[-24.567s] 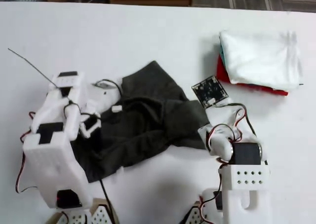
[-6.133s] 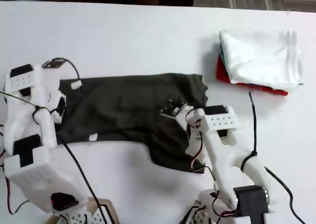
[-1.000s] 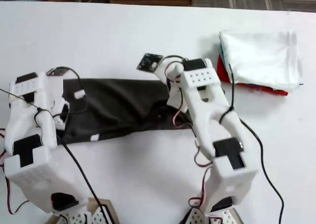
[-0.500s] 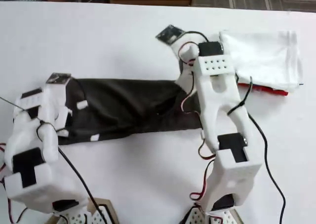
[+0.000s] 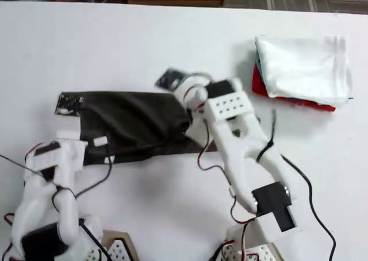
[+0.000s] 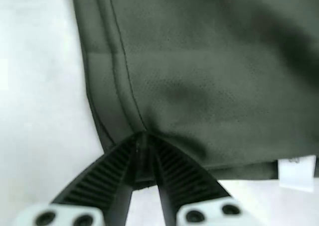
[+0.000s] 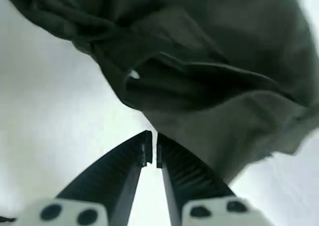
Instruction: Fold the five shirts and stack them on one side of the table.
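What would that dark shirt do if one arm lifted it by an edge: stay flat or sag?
Probably sag: the dark shirt lies in soft folds and wrinkles, so it looks floppy. It seems thin and light, hugging the table. Its folded layers may well slide apart when lifted.

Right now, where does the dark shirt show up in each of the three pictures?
High view: dark shirt, a long folded band on the white table, stretching from one arm to the other.
Left wrist view: its stitched hem runs into the left gripper.
Right wrist view: bunched folds just past the right gripper.
Shared landmark: the white table underneath.
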`<action>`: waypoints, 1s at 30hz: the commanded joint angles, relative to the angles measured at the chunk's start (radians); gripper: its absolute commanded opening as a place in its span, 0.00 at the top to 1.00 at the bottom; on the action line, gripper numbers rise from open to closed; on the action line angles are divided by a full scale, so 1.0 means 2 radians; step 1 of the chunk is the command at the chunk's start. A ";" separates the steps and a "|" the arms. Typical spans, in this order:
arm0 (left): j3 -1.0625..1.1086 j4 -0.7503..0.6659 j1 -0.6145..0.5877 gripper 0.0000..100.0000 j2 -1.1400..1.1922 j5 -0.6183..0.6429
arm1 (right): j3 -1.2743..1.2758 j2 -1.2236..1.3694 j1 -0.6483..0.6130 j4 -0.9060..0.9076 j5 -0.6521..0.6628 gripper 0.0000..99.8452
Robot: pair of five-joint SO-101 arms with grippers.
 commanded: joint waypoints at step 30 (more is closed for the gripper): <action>0.016 -0.031 0.004 0.98 -0.034 0.028 | -0.094 0.191 -0.035 -0.190 -0.154 0.98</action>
